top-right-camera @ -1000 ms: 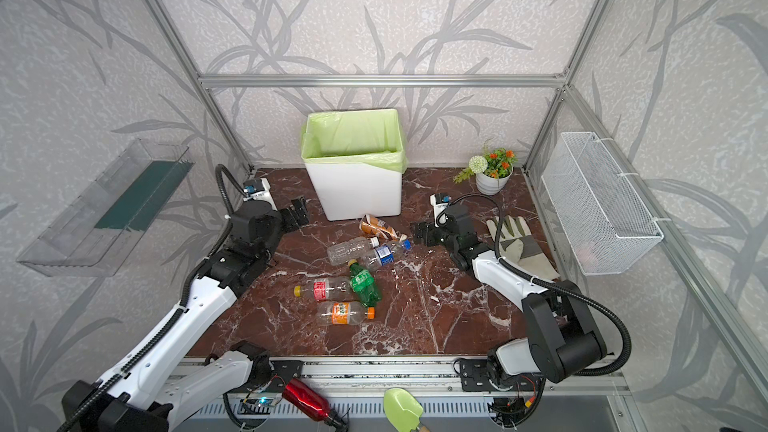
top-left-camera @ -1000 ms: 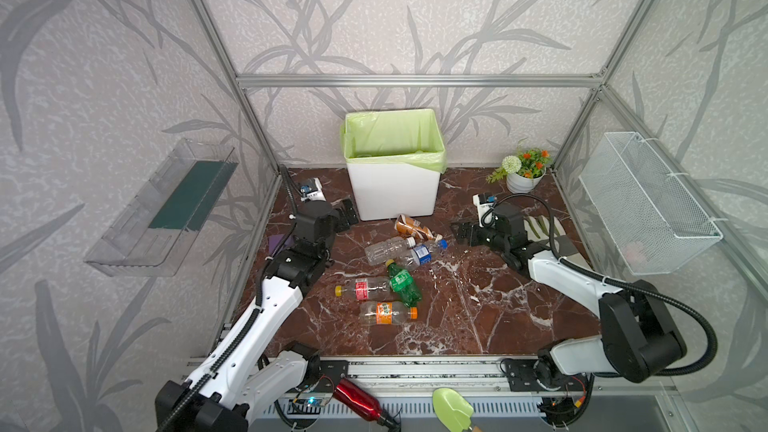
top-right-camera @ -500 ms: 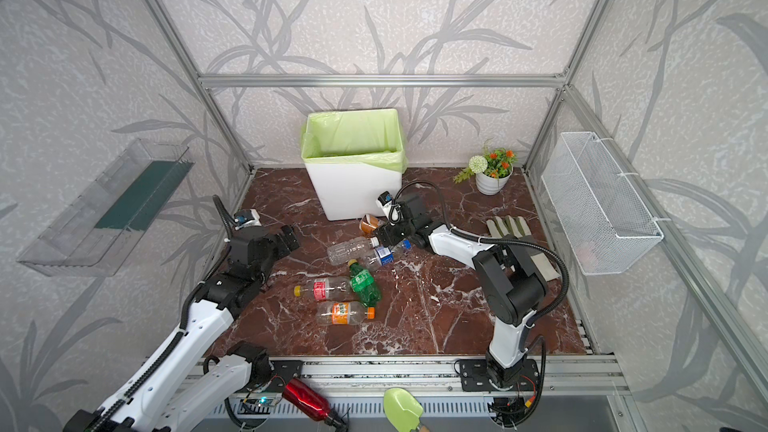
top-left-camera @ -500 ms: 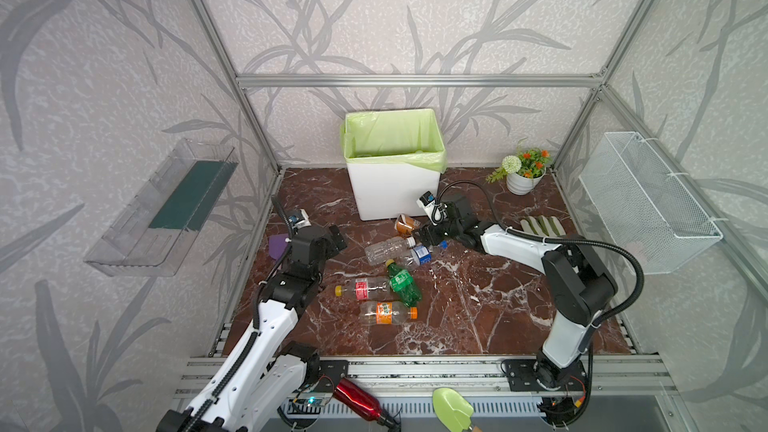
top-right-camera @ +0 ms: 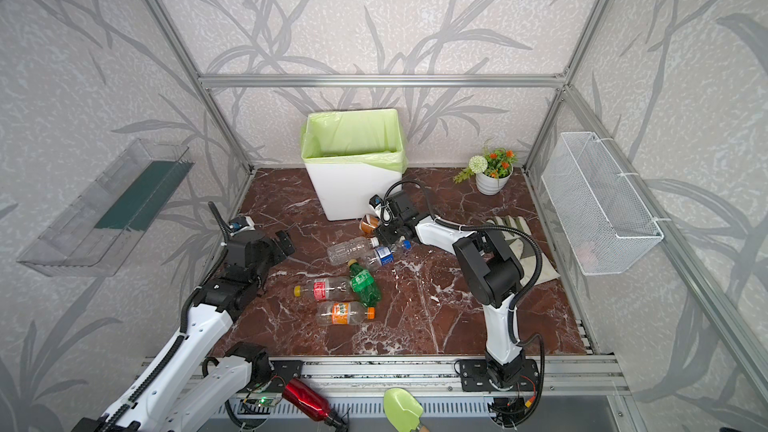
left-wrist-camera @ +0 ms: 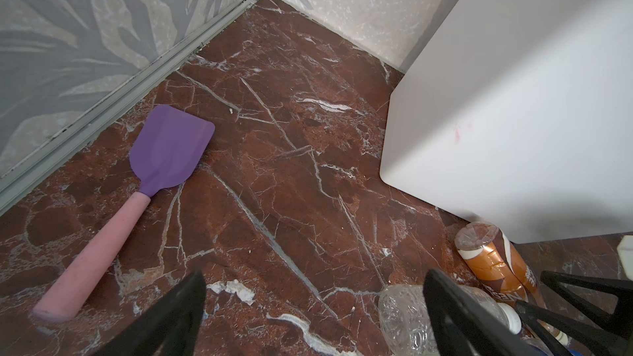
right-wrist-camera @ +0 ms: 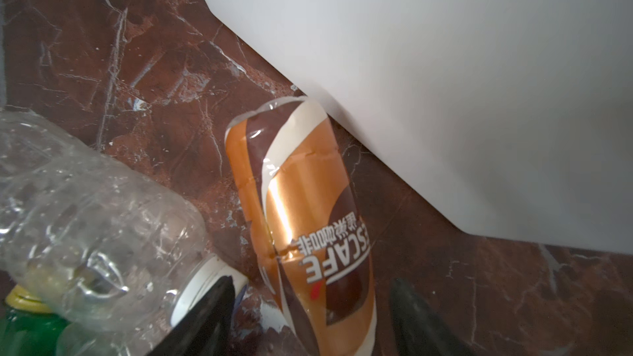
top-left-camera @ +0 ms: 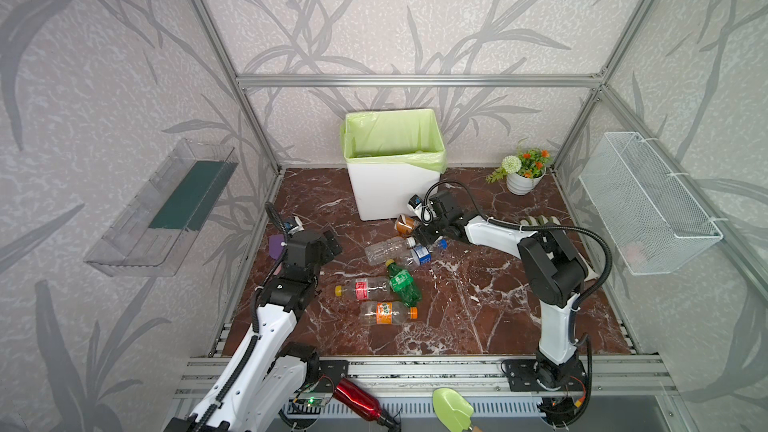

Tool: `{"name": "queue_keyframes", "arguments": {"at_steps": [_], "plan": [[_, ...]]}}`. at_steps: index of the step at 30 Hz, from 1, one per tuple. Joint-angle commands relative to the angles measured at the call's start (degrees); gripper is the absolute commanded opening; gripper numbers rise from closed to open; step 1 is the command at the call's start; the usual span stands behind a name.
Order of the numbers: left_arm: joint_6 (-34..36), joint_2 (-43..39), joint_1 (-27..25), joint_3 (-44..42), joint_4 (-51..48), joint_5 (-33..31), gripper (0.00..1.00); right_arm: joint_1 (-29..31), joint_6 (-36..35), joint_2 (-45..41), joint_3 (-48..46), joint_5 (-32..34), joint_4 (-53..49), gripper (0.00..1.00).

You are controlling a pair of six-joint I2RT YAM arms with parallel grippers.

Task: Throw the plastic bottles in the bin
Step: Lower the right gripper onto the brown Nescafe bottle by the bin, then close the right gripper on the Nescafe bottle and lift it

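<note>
The bin (top-left-camera: 395, 197) (top-right-camera: 353, 197), white with a green bag, stands at the back. Several plastic bottles lie in front of it. A brown coffee-label bottle (top-left-camera: 405, 225) (right-wrist-camera: 308, 200) lies against the bin's base. My right gripper (top-left-camera: 419, 234) (right-wrist-camera: 311, 284) is open and straddles it, a gap on each side. A clear bottle (top-left-camera: 384, 249) (right-wrist-camera: 85, 207), a blue-label one (top-left-camera: 422, 255), a green one (top-left-camera: 403, 284), a red-label one (top-left-camera: 361, 288) and an orange-label one (top-left-camera: 386, 312) lie nearby. My left gripper (top-left-camera: 332, 243) (left-wrist-camera: 315, 275) is open over bare floor.
A purple spatula with a pink handle (left-wrist-camera: 171, 145) lies by the left wall. A flower pot (top-left-camera: 523, 176) and gloves (top-right-camera: 515, 238) are at the right. A wire basket (top-left-camera: 648, 201) and a clear tray (top-left-camera: 166, 209) hang on the side walls. A red metal bottle (top-left-camera: 357, 403) rests on the front rail.
My right arm has swung left from the right side to the brown bottle by the bin, and its jaws have narrowed. My left gripper has drawn back from beside the bin.
</note>
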Motion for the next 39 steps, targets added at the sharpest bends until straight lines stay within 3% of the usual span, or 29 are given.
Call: {"name": "queue_keyframes", "arguments": {"at_steps": [1,6,14,17,26,31,39], "plan": [[-0.98,0.04,0.59,-0.22,-0.71,0.09,0.99,-0.03,-2.86,1.94,2.50,1.29,-3.47,0.72],[-0.89,0.38,0.96,-0.22,-0.61,0.28,0.99,-0.05,-5.10,3.93,5.30,2.36,-6.21,0.70],[-1.19,1.09,1.20,-0.14,-0.38,0.28,0.99,-0.13,-6.14,5.01,7.47,1.90,-7.54,0.55],[-1.09,1.05,1.25,0.25,-0.62,0.24,0.99,-0.44,-5.54,3.93,7.15,1.80,-7.48,0.55],[-1.19,0.48,1.55,0.23,-1.41,-0.07,0.99,-2.80,-5.24,-6.62,0.22,0.89,-6.15,0.50],[-2.24,-0.05,1.60,-0.74,-0.81,0.45,0.99,-5.69,-5.06,-14.11,-6.46,4.05,-5.59,0.50],[-2.13,0.03,1.79,-0.66,-0.26,0.64,0.99,-8.68,2.51,-20.89,-14.93,8.38,-9.84,0.50]]}}
